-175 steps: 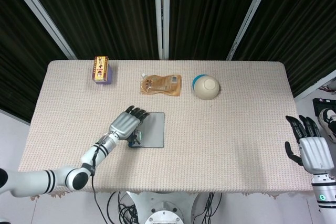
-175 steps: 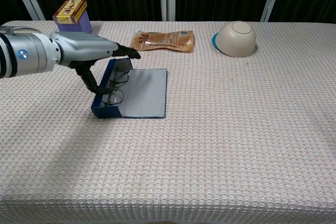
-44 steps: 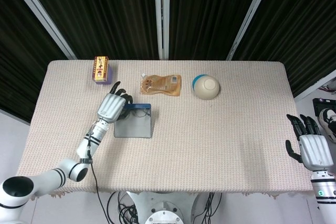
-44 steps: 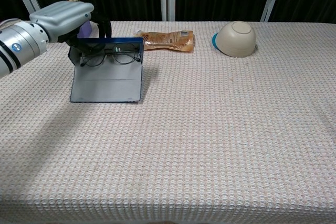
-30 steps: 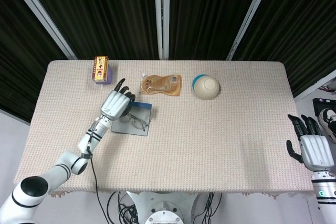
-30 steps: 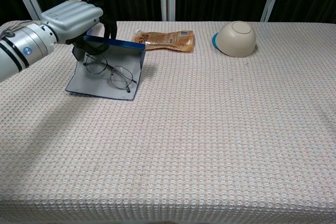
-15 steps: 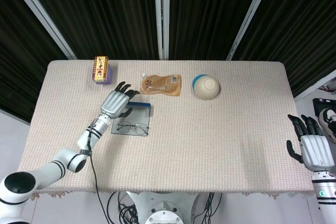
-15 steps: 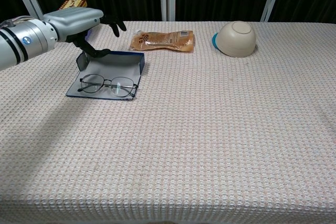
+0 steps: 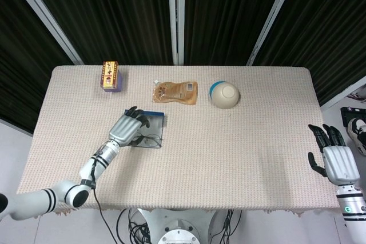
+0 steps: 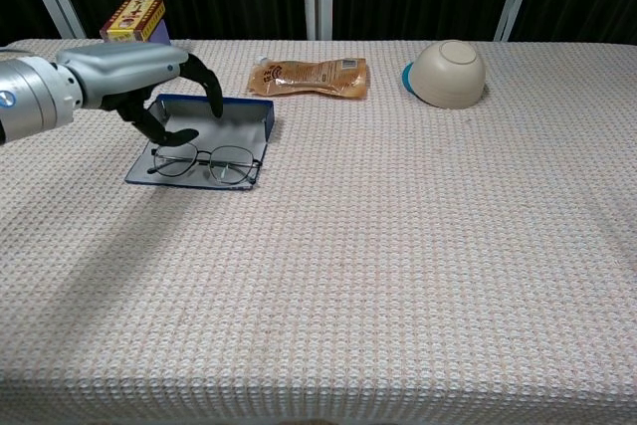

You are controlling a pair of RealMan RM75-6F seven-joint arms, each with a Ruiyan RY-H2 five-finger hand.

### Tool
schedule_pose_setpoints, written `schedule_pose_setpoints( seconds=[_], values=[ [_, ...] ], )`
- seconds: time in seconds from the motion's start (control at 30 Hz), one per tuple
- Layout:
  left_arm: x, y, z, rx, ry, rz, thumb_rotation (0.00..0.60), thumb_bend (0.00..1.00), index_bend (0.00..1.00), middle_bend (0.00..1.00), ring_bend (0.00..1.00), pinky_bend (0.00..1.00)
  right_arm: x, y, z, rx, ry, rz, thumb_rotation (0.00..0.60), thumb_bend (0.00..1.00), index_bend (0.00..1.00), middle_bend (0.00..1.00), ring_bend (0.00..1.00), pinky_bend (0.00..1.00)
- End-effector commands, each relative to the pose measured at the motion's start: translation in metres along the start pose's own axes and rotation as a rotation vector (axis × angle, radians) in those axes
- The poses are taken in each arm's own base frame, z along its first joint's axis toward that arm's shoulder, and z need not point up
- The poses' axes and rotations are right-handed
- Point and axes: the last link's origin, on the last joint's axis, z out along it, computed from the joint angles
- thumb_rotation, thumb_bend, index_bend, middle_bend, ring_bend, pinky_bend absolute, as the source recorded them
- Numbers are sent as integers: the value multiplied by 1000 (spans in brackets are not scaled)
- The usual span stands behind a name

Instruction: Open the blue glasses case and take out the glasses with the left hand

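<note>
The blue glasses case (image 10: 221,116) lies open and flat on the table's left half; its grey inside (image 9: 155,130) faces up. Thin wire-rimmed glasses (image 10: 210,162) rest on the near flap of the case, lenses (image 9: 150,139) toward me. My left hand (image 10: 127,74) hovers over the case's left part, palm down. Its fingers (image 10: 206,84) curl down and spread, and the thumb sits just above the glasses' left lens, with nothing in its grip. From above, this left hand (image 9: 127,129) covers the case's left side. My right hand (image 9: 332,160) hangs open off the table's right edge.
Along the far side stand a yellow and purple box (image 9: 110,76), a brown pouch (image 9: 175,92) lying flat just behind the case, and an overturned beige bowl (image 9: 224,95). In the chest view, the box (image 10: 132,19), the pouch (image 10: 311,76) and the bowl (image 10: 448,74) show again.
The left hand let go of the case's far edge and came back toward me, rising slightly over the case and glasses. The case settled flat and open, with the glasses lying on it.
</note>
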Motion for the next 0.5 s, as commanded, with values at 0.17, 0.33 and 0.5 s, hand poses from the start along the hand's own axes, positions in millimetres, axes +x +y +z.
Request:
schedule_pose_setpoints(
  seconds=[0.17, 0.33, 0.5],
  values=[
    [-8, 2, -4, 61, -85, 50, 600, 387, 358, 250, 87, 0, 1, 2, -2, -3, 3, 1, 600, 454, 0, 135, 0, 0],
    [-8, 8, -4, 69, -90, 50, 600, 385, 357, 250, 87, 0, 0, 2, -1, 1, 0, 3, 600, 454, 0, 135, 0, 0],
    [-7, 14, 1, 66, -90, 64, 600, 385, 356, 250, 87, 0, -1, 3, -1, -2, -1, 3, 600, 453, 0, 135, 0, 0]
  ],
)
